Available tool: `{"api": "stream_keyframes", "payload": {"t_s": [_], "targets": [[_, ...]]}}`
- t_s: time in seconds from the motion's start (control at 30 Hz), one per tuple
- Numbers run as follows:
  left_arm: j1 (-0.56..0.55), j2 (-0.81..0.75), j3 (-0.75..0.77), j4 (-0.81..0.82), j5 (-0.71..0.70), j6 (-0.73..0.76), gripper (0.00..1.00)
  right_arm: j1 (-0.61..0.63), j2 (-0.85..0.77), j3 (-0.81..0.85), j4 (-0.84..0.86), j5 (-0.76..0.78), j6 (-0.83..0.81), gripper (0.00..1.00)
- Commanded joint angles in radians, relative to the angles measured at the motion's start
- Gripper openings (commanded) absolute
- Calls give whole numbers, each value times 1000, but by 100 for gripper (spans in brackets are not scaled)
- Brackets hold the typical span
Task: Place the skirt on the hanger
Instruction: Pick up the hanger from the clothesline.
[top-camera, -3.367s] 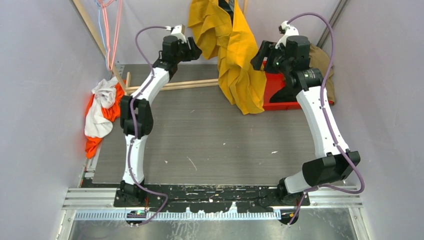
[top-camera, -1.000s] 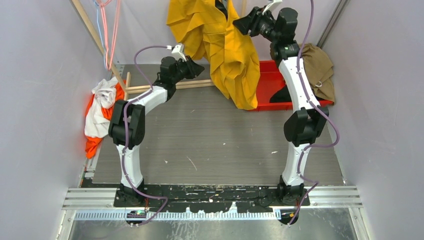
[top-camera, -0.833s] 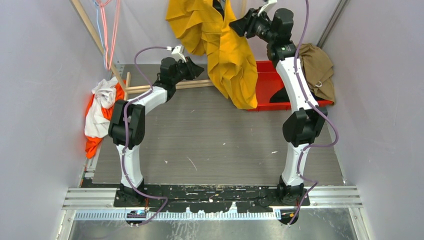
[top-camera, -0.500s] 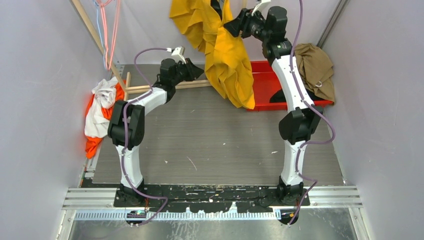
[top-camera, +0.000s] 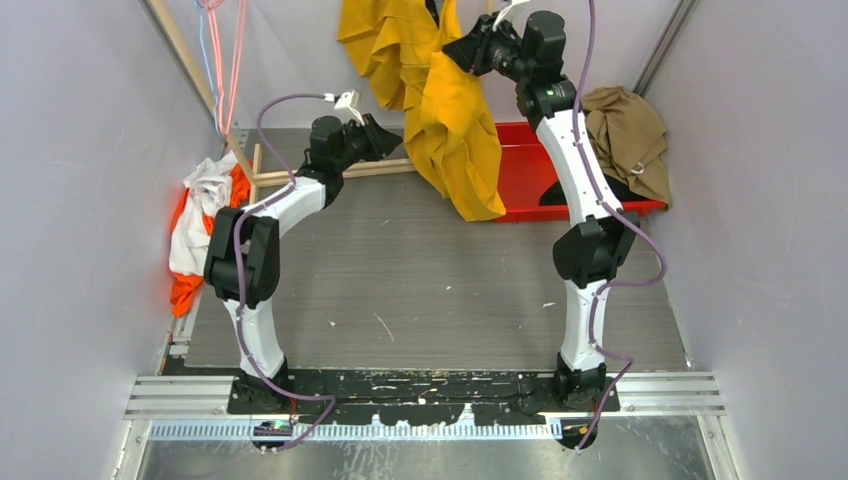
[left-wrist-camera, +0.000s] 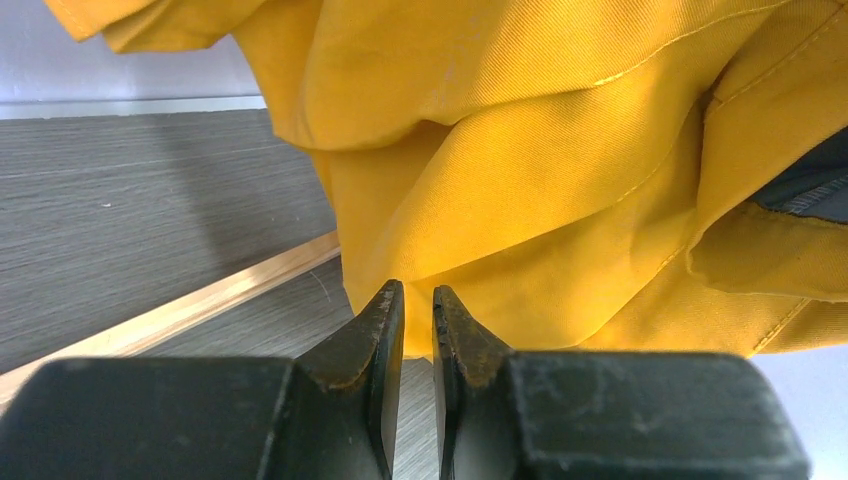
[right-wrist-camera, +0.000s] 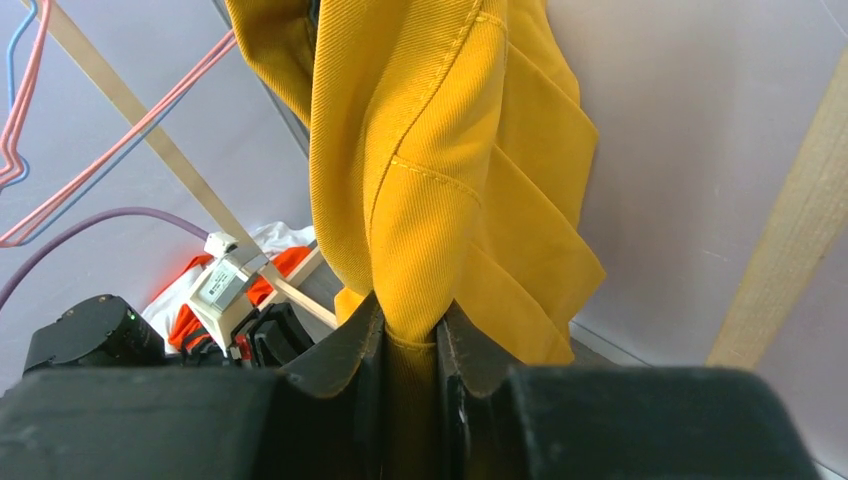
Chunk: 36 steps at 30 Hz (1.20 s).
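at the far back of the worktop (top-camera: 420, 290), the yellow skirt (top-camera: 465, 130) hangs up high in long folds. its top goes out of the picture, so we cannot see what it hangs from. its low end dangles near the front edge of a red box (top-camera: 530, 165).

the right pincer (right-wrist-camera: 410, 325) is raised up by the top of the skirt. it is clenched on a thick fold of the yellow cloth, and the fold sits squeezed between its two fingers.

the left pincer (left-wrist-camera: 418, 300) is lower down, at the left edge of the skirt. its fingers are almost together, with only a thin slit between them. the yellow cloth is right at its tips, but it has no cloth in its grip.

a brown cloth (top-camera: 625, 130) lies on the right side of the red box. an orange and white cloth (top-camera: 205, 215) is bunched at the left wall. a wooden stick (top-camera: 330, 172) lies flat under the left arm. pink and blue hangers (top-camera: 215, 60) hang in the far left corner.
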Motion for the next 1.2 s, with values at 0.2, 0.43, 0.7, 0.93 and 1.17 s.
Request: {"api": "stream_keyframes", "payload": {"t_s": [0.2,0.43,0.7,0.93,1.17], "targets": [[9,-93,-34,68,12,15,17,30,-232,-274,334,70,20,1],[14,-112,-51,67,12,17,17,34,-301,-408,532,99,67,1],[18,-121,-49,51,13,28,17,40,-262,-440,722,180,149,1],[25,-124,-50,42,15,35,17,48,-229,-481,947,224,253,1],[32,-130,-49,33,19,43,17,64,-214,-504,1078,263,298,1]]}}
